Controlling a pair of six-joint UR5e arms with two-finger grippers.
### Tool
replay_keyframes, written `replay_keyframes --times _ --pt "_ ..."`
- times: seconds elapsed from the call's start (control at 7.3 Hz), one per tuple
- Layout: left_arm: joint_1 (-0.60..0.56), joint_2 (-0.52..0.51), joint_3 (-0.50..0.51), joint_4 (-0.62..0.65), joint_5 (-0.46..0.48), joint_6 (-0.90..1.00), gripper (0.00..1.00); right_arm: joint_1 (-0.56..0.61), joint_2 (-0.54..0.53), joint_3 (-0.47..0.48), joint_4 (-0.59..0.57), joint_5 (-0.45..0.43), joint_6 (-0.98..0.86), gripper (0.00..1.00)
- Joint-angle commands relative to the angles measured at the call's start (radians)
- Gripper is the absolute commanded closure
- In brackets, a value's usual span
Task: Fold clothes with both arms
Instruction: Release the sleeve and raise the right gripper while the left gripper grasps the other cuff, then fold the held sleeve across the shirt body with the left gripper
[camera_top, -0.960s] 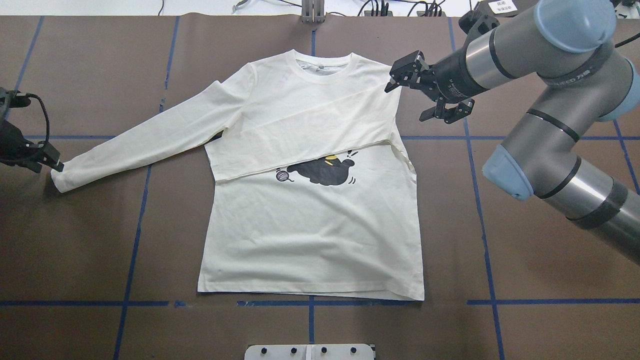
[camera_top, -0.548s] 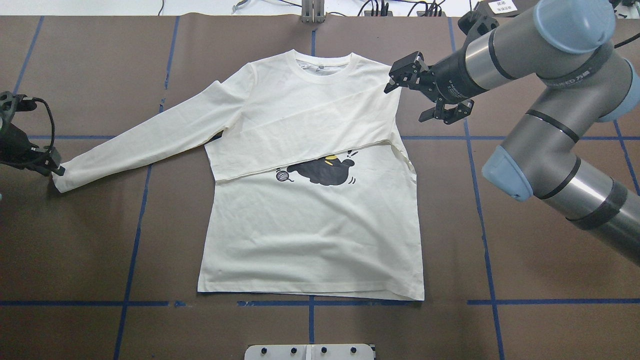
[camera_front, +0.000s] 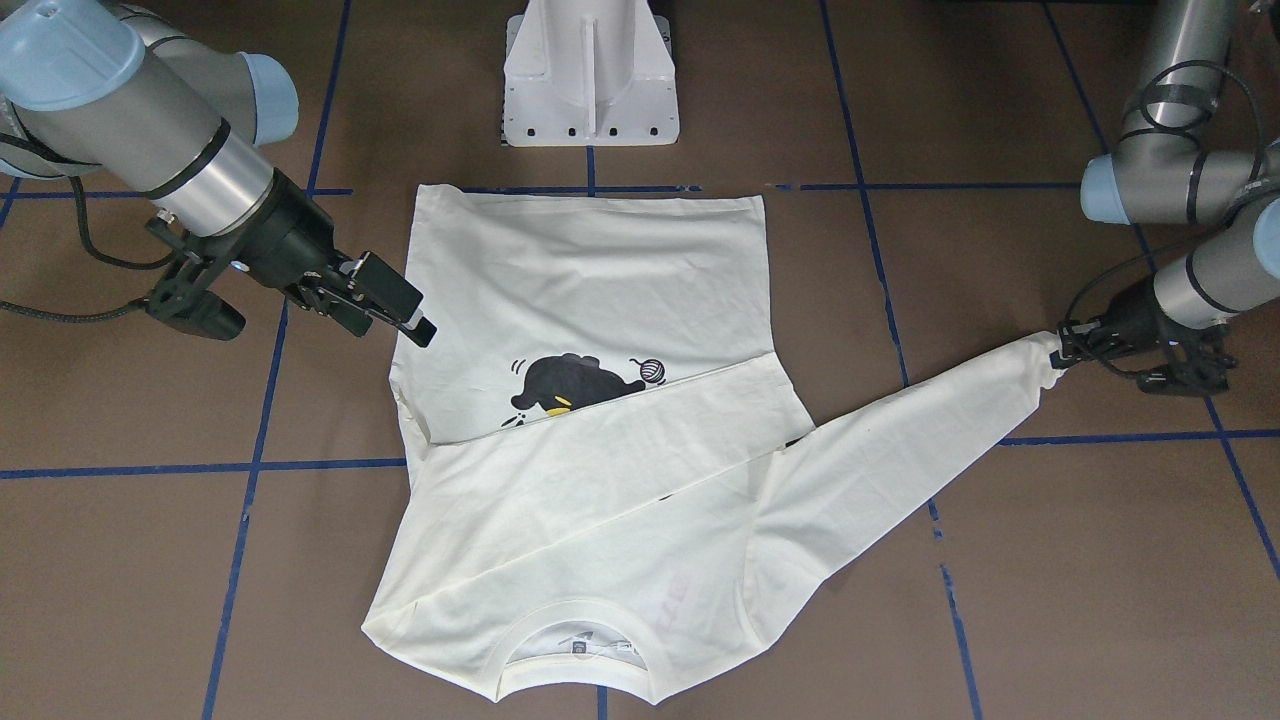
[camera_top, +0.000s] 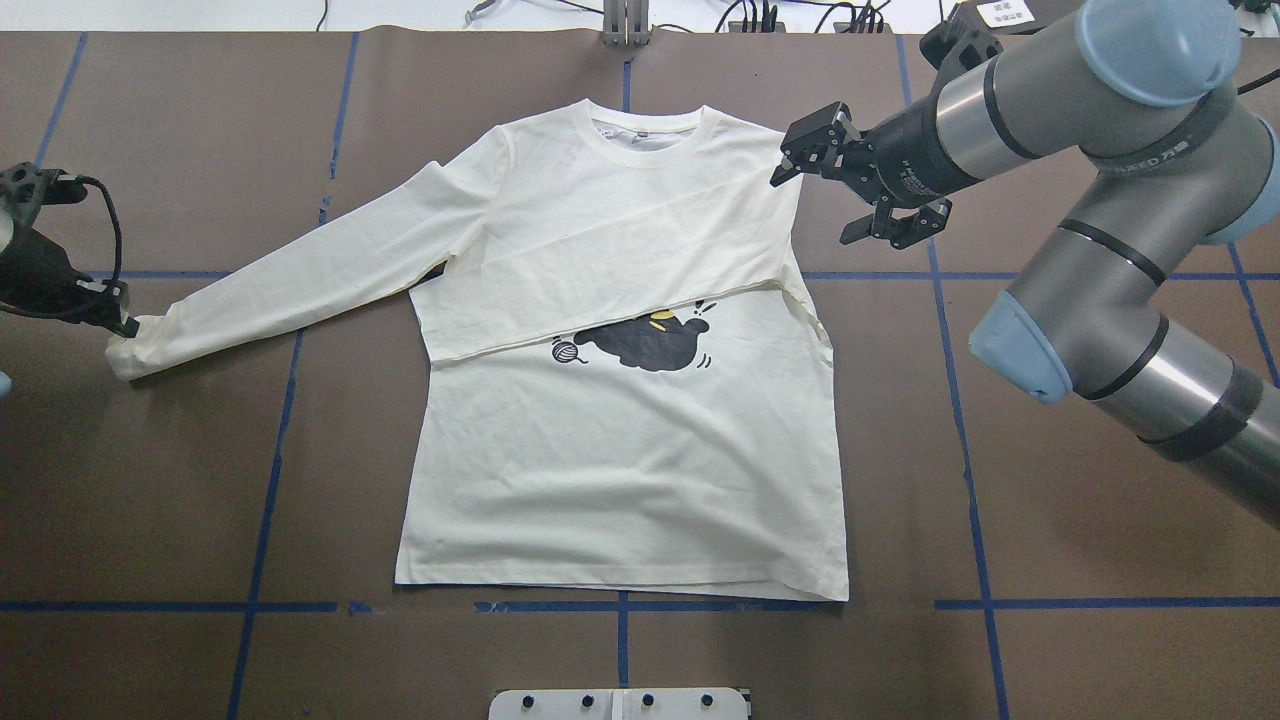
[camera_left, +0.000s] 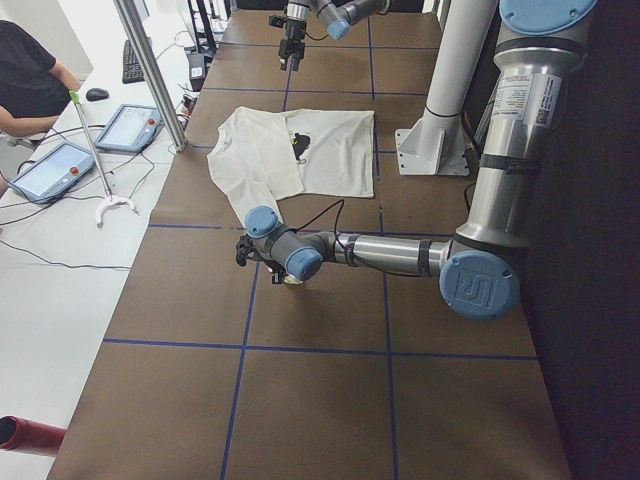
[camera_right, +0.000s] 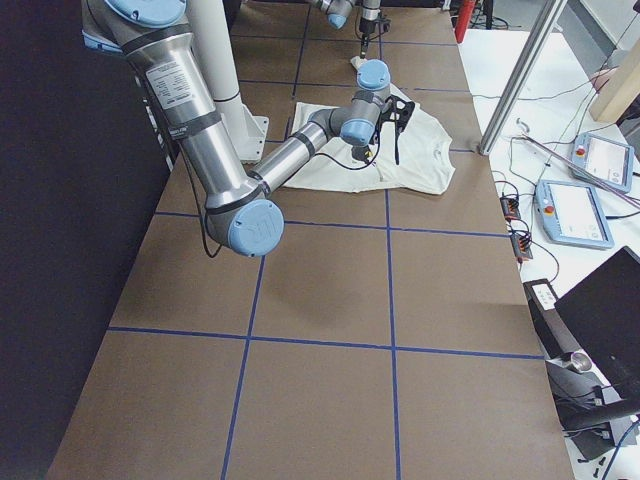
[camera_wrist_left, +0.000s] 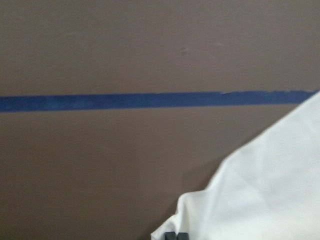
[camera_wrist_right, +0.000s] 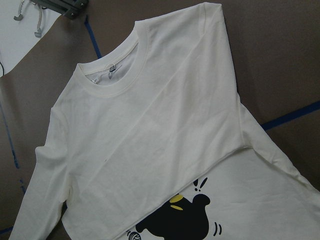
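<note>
The cream-white long-sleeved shirt lies flat on the brown table, its neckline away from the robot. One sleeve is folded across the chest above the black cat print. The other sleeve stretches out to the overhead view's left. My left gripper is shut on that sleeve's cuff, which is bunched and slightly raised. The left wrist view shows white fabric right at the shut fingertips. My right gripper hovers open and holding nothing, just beside the shirt's shoulder edge.
Blue tape lines cross the brown table cover. The white pedestal base stands at the robot's edge, close to the shirt's hem. Cables lie along the far edge. A person sits by tablets beyond the table.
The left gripper has moved a little toward the shirt and away from the robot, then closed on the cuff, bunching it. The right arm has barely moved.
</note>
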Motion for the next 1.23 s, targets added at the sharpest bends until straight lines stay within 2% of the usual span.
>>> replay_keyframes --times 0.0,0.14,0.27,0.41,0.55,0.69,0.82,0.96,1.1 --pt "0.015 -0.111 -0.176 0.018 -0.105 -0.326 1.0 0.121 -0.107 0.082 -0.004 0.123 -0.078 0.0" --pt "0.098 -0.226 -0.205 0.012 -0.093 -0.562 1.0 0.233 -0.167 0.083 -0.001 0.242 -0.17 0.0" --pt "0.259 -0.417 -0.168 0.016 0.031 -0.734 1.0 0.338 -0.237 0.083 0.0 0.332 -0.304 0.0" --pt "0.341 -0.625 -0.023 0.005 0.216 -0.851 1.0 0.431 -0.311 0.082 0.002 0.411 -0.439 0.0" --pt "0.396 -0.793 0.138 0.005 0.288 -0.878 1.0 0.488 -0.357 0.083 0.002 0.441 -0.533 0.0" --pt "0.43 -0.955 0.322 -0.005 0.366 -0.891 1.0 0.513 -0.374 0.086 0.002 0.441 -0.552 0.0" --pt "0.493 -1.034 0.443 -0.065 0.443 -0.889 1.0 0.523 -0.385 0.091 0.003 0.441 -0.553 0.0" --pt "0.548 -1.04 0.495 -0.203 0.577 -0.892 1.0 0.534 -0.41 0.096 0.003 0.441 -0.56 0.0" --pt "0.558 -1.093 0.599 -0.262 0.632 -0.894 0.94 0.534 -0.42 0.097 0.003 0.441 -0.585 0.0"
